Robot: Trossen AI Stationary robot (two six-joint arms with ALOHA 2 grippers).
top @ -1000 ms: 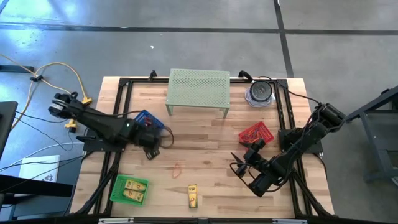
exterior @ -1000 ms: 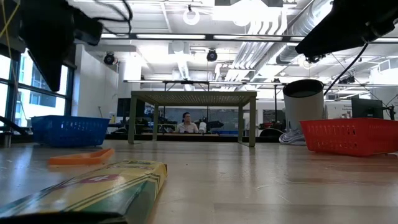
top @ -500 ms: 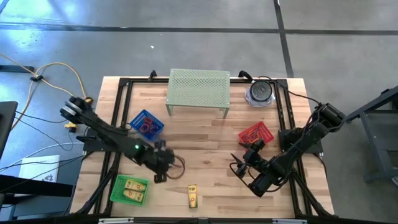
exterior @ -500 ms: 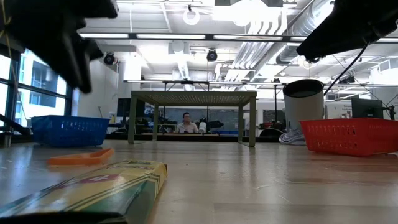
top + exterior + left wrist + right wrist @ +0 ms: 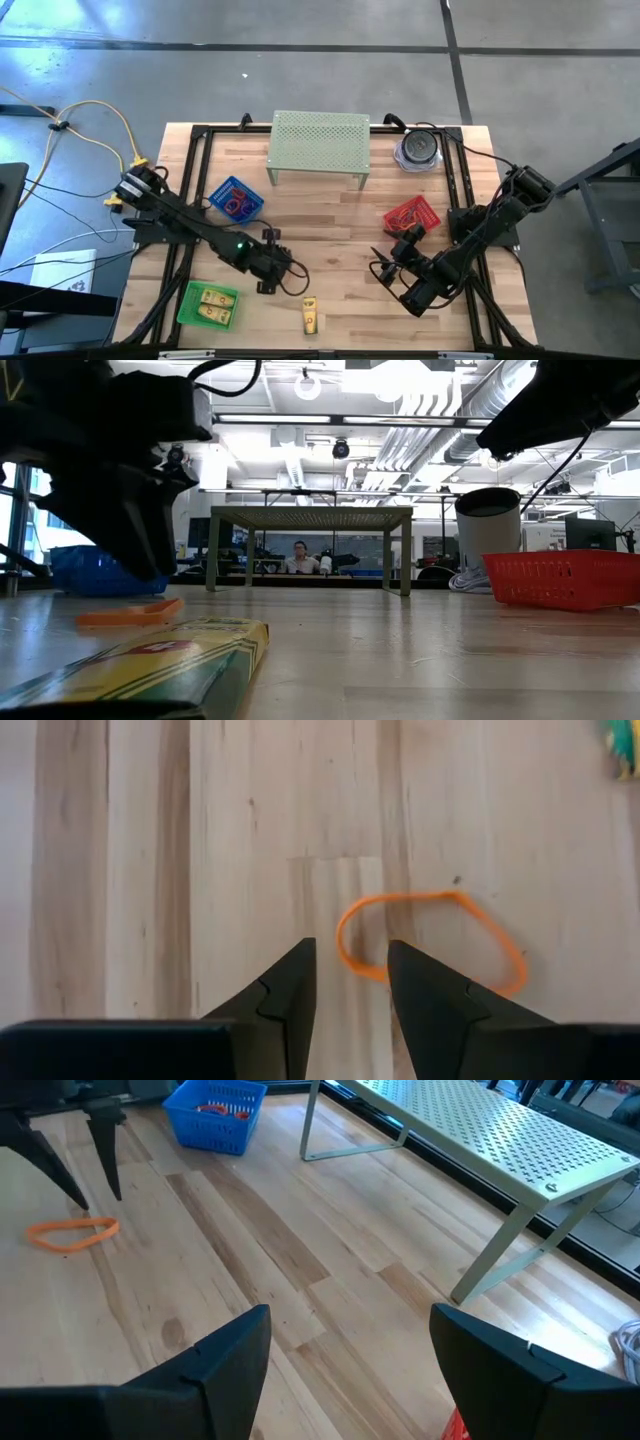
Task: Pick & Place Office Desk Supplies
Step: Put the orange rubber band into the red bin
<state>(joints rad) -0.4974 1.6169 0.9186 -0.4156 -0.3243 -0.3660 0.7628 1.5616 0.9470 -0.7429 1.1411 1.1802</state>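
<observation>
While your left gripper (image 5: pixel 350 982) hovers narrowly parted over the orange band (image 5: pixel 430 942), your right gripper (image 5: pixel 345 1342) waits wide.

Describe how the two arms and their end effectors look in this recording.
Both arms are dark, jointed and slim. The left arm carries a small green light along it, with yellow and black cables running from its base. The left end effector has two black, wedge-shaped fingers tapering to points. The right end effector has the same black, wedge-shaped fingers.
</observation>
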